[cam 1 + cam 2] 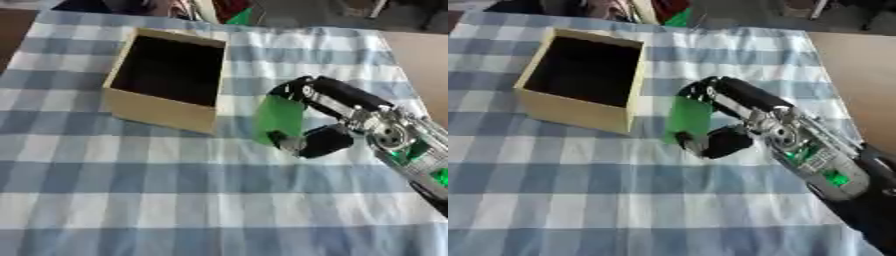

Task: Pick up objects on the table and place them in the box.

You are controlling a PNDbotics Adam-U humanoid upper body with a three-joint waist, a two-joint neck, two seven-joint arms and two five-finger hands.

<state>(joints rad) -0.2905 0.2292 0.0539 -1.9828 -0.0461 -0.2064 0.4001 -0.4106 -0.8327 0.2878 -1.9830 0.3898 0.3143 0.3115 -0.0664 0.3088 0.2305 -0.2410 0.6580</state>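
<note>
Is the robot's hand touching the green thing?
Touching. In the left eye view the right hand has its fingers curled over the top of the green thing and its thumb against the bottom, no gap between them.

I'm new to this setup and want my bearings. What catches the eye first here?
The robot's right hand, reaching in from the right, has its fingers and thumb curled around a bright green object at mid-table. Just left of it stands an open cardboard box with a dark inside, on the blue-and-white checked cloth.
</note>
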